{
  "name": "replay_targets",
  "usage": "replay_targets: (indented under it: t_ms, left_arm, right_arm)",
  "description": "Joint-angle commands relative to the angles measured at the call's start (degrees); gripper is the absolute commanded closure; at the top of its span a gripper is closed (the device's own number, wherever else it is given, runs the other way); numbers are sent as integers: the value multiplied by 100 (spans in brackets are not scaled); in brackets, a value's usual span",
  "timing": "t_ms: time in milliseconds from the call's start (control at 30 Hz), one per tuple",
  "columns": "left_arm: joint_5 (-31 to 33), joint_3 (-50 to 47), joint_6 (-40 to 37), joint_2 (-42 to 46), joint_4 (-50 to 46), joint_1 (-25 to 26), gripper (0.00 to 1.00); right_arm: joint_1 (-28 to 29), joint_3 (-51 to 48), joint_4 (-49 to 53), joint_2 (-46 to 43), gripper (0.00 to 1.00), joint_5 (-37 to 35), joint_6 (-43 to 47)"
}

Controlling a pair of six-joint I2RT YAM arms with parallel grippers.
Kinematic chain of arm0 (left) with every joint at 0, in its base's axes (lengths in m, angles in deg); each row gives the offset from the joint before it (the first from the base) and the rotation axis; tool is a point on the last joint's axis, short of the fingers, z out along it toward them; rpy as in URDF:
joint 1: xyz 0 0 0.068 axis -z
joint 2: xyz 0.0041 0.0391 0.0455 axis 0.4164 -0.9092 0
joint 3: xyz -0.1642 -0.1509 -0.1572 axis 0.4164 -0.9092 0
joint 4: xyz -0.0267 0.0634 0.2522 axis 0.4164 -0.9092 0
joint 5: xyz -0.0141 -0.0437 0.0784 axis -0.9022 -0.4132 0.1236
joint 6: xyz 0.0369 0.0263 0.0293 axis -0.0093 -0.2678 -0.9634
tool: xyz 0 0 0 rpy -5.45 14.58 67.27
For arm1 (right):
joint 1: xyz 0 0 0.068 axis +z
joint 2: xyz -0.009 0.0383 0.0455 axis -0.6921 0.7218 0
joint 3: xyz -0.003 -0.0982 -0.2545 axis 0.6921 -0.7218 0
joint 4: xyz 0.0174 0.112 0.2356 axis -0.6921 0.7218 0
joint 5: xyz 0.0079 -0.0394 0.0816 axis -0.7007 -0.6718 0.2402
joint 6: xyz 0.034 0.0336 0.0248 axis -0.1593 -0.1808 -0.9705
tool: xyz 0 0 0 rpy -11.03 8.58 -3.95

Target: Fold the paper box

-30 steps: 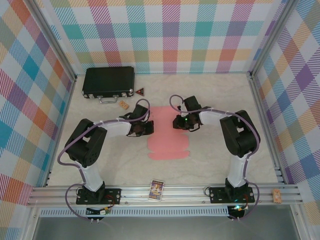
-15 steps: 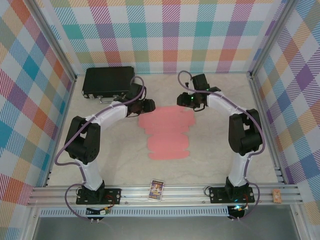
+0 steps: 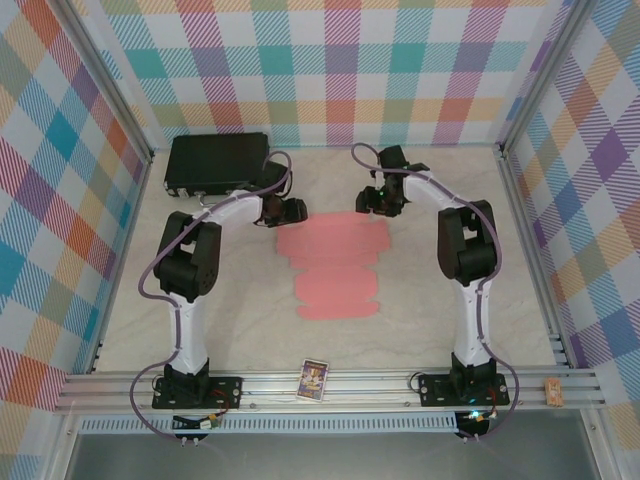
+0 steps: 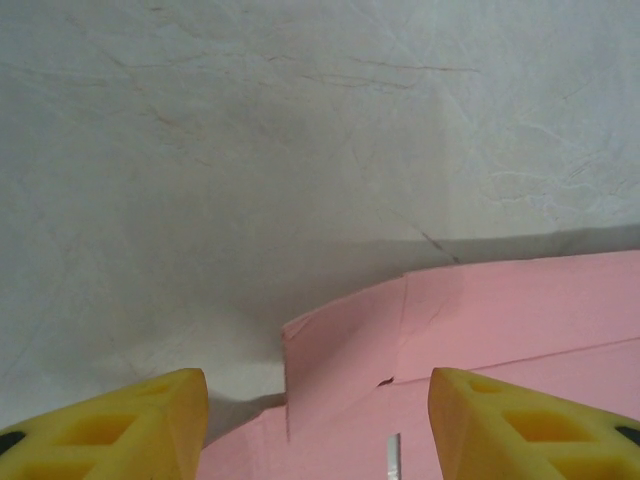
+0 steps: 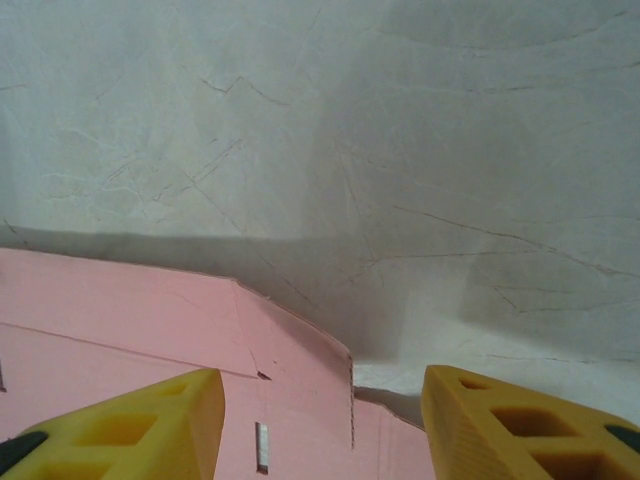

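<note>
- The paper box [image 3: 335,265], a flat salmon-pink die-cut sheet of thin card with stepped tabs down its sides, lies unfolded in the middle of the pale, creased tabletop [image 3: 200,300], its wide end toward the far wall.
- It looks light and floppy: likely to slide if pushed flat, and to crease wherever it is pinched hard. The scored lines should bend cleanly.
- The best hold, I judge, is at the 2 far corners, where a corner tab [image 4: 340,350] seems slightly lifted, with shadow beneath it.
- The left tool [image 3: 293,211] hangs over the far-left corner, yellow fingers spread apart and gripping nothing.
- The right tool [image 3: 365,202] hangs over the far-right corner, likewise spread and empty.
- A black hard case with latches [image 3: 215,163] sits at the far left, well apart from the sheet.
</note>
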Motion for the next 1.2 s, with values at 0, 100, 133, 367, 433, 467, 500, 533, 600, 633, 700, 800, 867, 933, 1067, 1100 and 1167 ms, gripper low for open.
replay_targets:
  t_ms: [0, 100, 133, 367, 433, 467, 500, 533, 600, 633, 700, 800, 867, 933, 1067, 1100, 1167]
  left_arm:
    - [-237, 358, -86, -175, -260, -71, 40]
    - [-277, 514, -77, -324, -378, -91, 42]
    - [-340, 559, -76, -368, -395, -104, 43]
    - [-712, 639, 13, -494, -296, -167, 44]
    - [-835, 685, 17, -513, -290, -177, 47]
    - [-891, 694, 19, -506, -270, -177, 47]
    - [-944, 686, 28, -501, -251, -177, 48]
    - [-1008, 694, 28, -495, -225, -177, 50]
    - [-1128, 706, 31, -487, -183, -177, 54]
    - [-1212, 705, 37, -475, -152, -177, 54]
    - [-1337, 696, 45, -458, -77, -177, 54]
    - [-1489, 728, 23, -470, -31, -177, 54]
    - [-1540, 753, 25, -516, -29, -177, 54]
    - [-1640, 775, 38, -547, -7, -177, 54]
    - [-1870, 784, 106, -595, 112, -155, 54]
    - [-1899, 792, 108, -600, 136, -146, 54]
    - [-1994, 834, 105, -633, 140, -125, 54]
  right_arm:
    - [0, 281, 174, 147, 46, 394, 61]
    - [-9, 366, 168, 241, 48, 570, 12]
    - [-9, 379, 163, 260, 49, 637, 0]
    - [-23, 410, 153, 308, 51, 797, -57]
    - [-27, 415, 157, 305, 51, 842, -31]
    - [-27, 411, 167, 295, 51, 800, -44]
    - [-27, 408, 163, 295, 51, 793, -36]
    - [-27, 411, 159, 293, 52, 837, -27]
    - [-31, 408, 149, 285, 55, 986, -10]
    - [-28, 393, 125, 271, 56, 1091, -2]
    - [-29, 313, 19, 210, 57, 1261, 0]
    - [-27, 217, -130, 119, 58, 1484, -5]
    - [-29, 223, -164, 131, 58, 1633, -14]
    - [-27, 246, -214, 173, 59, 1817, -42]
    - [-17, 292, -278, 305, 59, 2081, -149]
    - [-23, 294, -275, 331, 59, 2083, -163]
    - [-23, 299, -288, 376, 59, 2075, -189]
